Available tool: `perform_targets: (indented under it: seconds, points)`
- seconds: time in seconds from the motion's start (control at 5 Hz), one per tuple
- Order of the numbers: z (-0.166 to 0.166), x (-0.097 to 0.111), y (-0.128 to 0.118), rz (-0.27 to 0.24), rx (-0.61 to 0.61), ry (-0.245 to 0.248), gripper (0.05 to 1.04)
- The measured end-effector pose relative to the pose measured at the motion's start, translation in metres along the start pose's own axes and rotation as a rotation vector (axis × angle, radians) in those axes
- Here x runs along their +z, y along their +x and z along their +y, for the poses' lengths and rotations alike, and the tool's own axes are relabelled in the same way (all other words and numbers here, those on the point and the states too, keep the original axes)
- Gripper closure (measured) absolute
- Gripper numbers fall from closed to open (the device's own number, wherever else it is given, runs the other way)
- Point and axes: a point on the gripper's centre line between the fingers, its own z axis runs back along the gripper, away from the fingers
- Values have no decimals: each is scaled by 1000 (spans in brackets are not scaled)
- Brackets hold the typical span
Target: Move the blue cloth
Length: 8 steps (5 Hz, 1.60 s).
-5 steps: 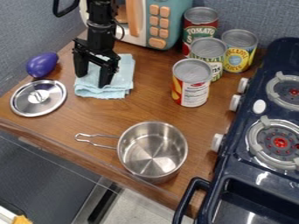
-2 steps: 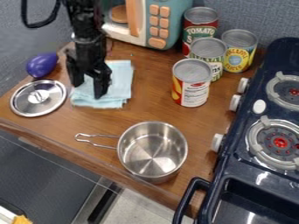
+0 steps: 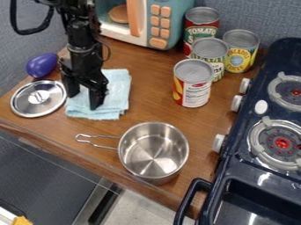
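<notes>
The black gripper (image 3: pixel 83 101) hangs down over the left part of the wooden counter, its two fingers apart and low on the cloth. Light blue and folded, the cloth (image 3: pixel 118 91) lies flat under and around the fingers, spreading out mostly to their right. Part of it shows between the fingers; the arm hides some of its upper left area. Whether the fingertips press into the fabric cannot be told.
Left of the cloth lie a metal lid (image 3: pixel 38 98) and a purple toy (image 3: pixel 42 65). A steel pot (image 3: pixel 153 152) stands in front, its handle pointing left. Several cans (image 3: pixel 192 83), a toy microwave (image 3: pixel 160 22) and a dark blue stove (image 3: pixel 258 145) are behind and right.
The gripper and the cloth have shifted together toward the counter's front edge and slightly left. Pot, lid, purple toy and cans have kept their places.
</notes>
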Motion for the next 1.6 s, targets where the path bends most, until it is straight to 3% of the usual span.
perform_targets:
  seconds: [0.6, 1.0, 1.2, 1.6]
  points:
    - [-24, -3, -65, 108, -10, -54, 85]
    - [-3, -3, -26, 75, 12, -22, 83]
    - [18, 1, 26, 20, -2, 20, 82]
    - [23, 9, 63, -48, -20, 9, 83]
